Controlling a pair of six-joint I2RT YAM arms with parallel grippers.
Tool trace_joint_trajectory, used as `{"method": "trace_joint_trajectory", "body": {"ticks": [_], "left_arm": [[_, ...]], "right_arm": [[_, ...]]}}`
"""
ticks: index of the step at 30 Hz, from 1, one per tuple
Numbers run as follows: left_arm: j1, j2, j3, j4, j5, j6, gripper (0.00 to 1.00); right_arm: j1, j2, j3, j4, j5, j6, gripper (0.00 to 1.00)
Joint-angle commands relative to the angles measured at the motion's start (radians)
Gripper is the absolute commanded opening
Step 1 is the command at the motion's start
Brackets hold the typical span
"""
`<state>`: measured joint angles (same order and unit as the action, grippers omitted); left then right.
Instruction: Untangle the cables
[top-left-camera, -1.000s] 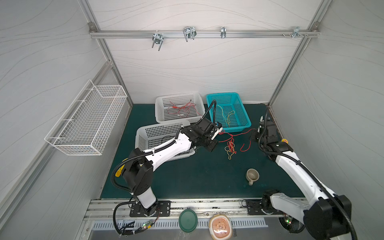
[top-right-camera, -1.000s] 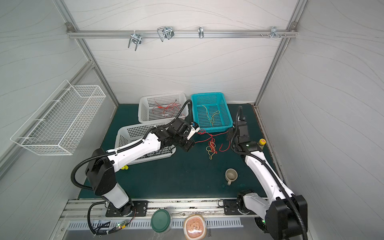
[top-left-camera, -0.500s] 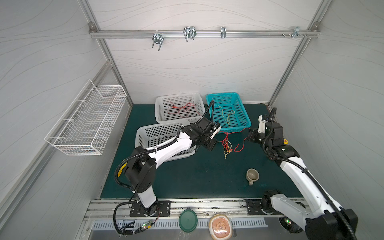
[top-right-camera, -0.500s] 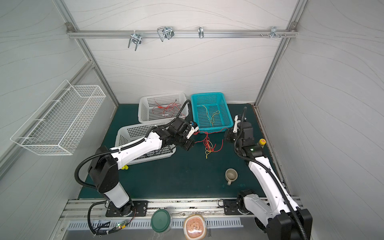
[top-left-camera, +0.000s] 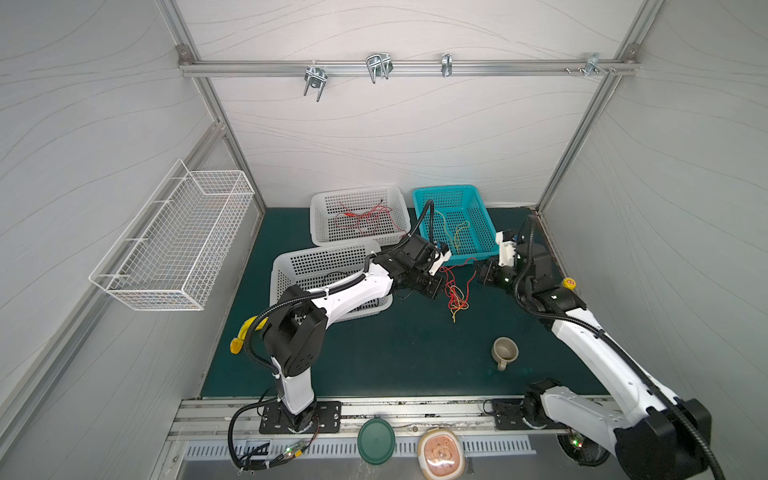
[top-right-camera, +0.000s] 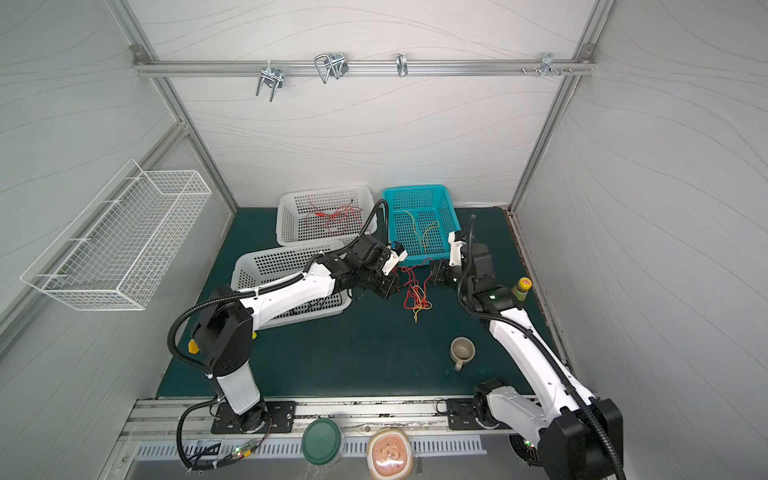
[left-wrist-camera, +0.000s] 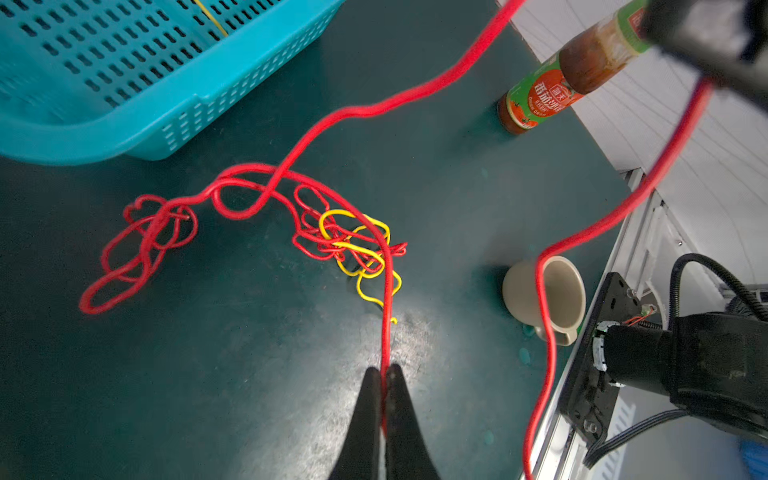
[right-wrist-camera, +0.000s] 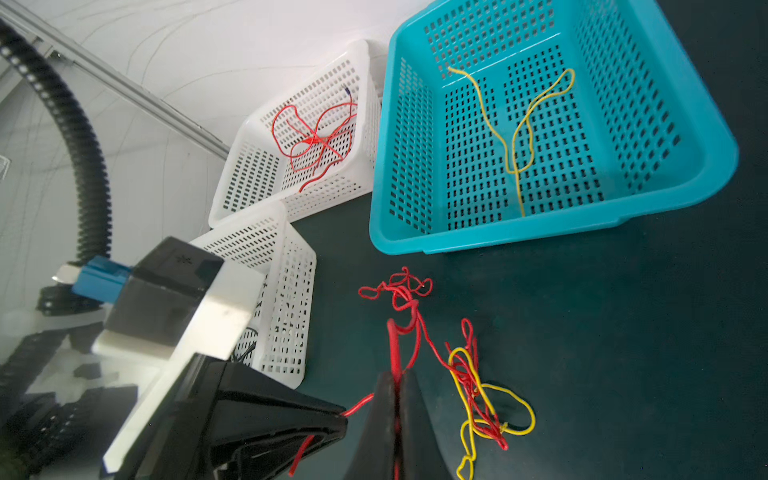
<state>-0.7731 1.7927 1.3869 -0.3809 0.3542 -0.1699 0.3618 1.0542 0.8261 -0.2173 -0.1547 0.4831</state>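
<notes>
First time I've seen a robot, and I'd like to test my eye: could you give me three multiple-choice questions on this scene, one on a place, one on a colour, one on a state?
1. Where does the tangle of red and yellow cables lie?
A. inside the teal basket
B. on the green mat beside the teal basket
C. in the wire basket on the wall

2. What colour are the loose cables inside the teal basket?
A. yellow
B. black
C. blue

3. What is the left gripper doing?
A. standing wide open
B. shut on a red cable
C. holding the mug

1 B: it rests on bare mat.
2 A: only yellow strands lie there.
3 B: in the left wrist view its jaws meet on the strand.
</notes>
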Motion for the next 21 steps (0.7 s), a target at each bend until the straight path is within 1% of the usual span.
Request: {"method": "trace_joint_trajectory", "body": {"ticks": [1,2,4,5,8,12,13,15,16,19,21], "left_arm": [[-0.005,0.016,0.054,0.064,0.035,-0.016,0.09],[-0.006,0.012,0.049,0.060,0.034,-0.014,0.18],[-0.004,0.006,0.043,0.056,0.028,-0.006,0.29],[-0.003,0.001,0.041,0.054,0.023,-0.002,0.36],[0.002,-0.013,0.036,0.041,0.015,0.013,0.49],[0.026,-0.050,0.019,0.040,0.042,0.022,0.60],[0.038,-0.064,0.011,0.048,0.058,0.019,0.67],[0.058,-0.087,0.002,0.059,0.074,0.014,0.72],[0.069,-0.098,-0.001,0.063,0.082,0.012,0.73],[0.092,-0.126,-0.001,0.068,0.077,0.012,0.80],[0.103,-0.138,0.004,0.071,0.056,0.012,0.81]], "right_arm": [[0.016,0.018,0.007,0.023,0.005,0.012,0.00],[0.016,0.019,0.007,0.024,0.009,0.009,0.00],[0.016,0.023,0.012,0.022,0.013,-0.001,0.00],[0.016,0.024,0.016,0.016,0.016,-0.009,0.00],[0.017,0.033,0.031,0.001,0.017,-0.030,0.00],[0.016,0.044,0.039,-0.007,0.024,-0.047,0.00],[0.016,0.045,0.039,-0.007,0.028,-0.052,0.00],[0.016,0.049,0.039,-0.011,0.039,-0.062,0.00],[0.016,0.053,0.041,-0.011,0.042,-0.071,0.00],[0.016,0.064,0.047,-0.016,0.042,-0.101,0.00],[0.016,0.068,0.048,-0.018,0.027,-0.129,0.00]]}}
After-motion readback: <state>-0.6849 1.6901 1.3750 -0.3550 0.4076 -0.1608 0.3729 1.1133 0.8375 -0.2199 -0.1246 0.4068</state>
